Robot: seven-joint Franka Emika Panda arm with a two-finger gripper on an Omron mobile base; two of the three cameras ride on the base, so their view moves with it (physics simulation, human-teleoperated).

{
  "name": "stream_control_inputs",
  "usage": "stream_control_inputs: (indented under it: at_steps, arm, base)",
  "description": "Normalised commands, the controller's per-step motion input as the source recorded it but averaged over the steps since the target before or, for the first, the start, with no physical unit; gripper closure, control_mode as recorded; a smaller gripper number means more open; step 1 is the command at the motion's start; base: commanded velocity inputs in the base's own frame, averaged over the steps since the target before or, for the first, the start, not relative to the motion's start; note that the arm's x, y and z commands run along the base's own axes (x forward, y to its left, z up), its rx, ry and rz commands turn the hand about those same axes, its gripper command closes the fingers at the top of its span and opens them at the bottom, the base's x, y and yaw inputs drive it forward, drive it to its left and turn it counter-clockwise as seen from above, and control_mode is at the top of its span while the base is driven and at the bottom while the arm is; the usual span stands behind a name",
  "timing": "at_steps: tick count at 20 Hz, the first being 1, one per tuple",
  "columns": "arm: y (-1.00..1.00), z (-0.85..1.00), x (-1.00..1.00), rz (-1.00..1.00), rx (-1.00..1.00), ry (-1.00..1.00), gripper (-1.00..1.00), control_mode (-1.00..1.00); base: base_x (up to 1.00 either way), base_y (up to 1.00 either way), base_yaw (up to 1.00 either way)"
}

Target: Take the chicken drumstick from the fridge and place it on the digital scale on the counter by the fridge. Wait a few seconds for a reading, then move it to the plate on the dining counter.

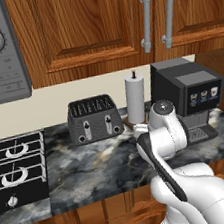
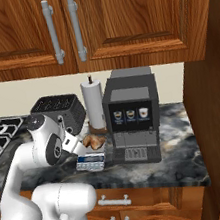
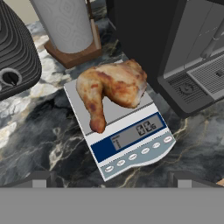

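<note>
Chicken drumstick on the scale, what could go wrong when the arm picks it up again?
The chicken drumstick is lumpy and its narrow end lies on the digital scale near the display, so the open gripper may clamp badly and drop it. The scale is light and could slide. The coffee machine and toaster stand close, so a wide swing might hit them.

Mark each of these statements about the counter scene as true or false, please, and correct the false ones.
1. The chicken drumstick lies on the digital scale. True.
2. The gripper is shut on the drumstick. False: it is open and apart from the meat.
3. The toaster stands on the stove. False: it stands on the marbled counter beside the stove.
4. A paper towel roll stands upright behind the scale. True.
5. The coffee machine stands beside the scale. True.
</note>
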Motion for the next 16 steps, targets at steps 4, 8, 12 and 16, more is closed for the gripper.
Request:
stream_control_inputs:
  at_steps: [4, 8, 12, 16]
  arm:
    - [0.00, 0.00, 0.00, 0.00, 0.00, 0.00, -1.00, -1.00]
    - [0.00, 0.00, 0.00, 0.00, 0.00, 0.00, -1.00, -1.00]
    - [0.00, 0.00, 0.00, 0.00, 0.00, 0.00, -1.00, -1.00]
    - [0.00, 0.00, 0.00, 0.00, 0.00, 0.00, -1.00, -1.00]
  base:
    - [0.00, 0.00, 0.00]
    - [0.00, 0.00, 0.00]
    - [0.00, 0.00, 0.00]
    - [0.00, 0.00, 0.00]
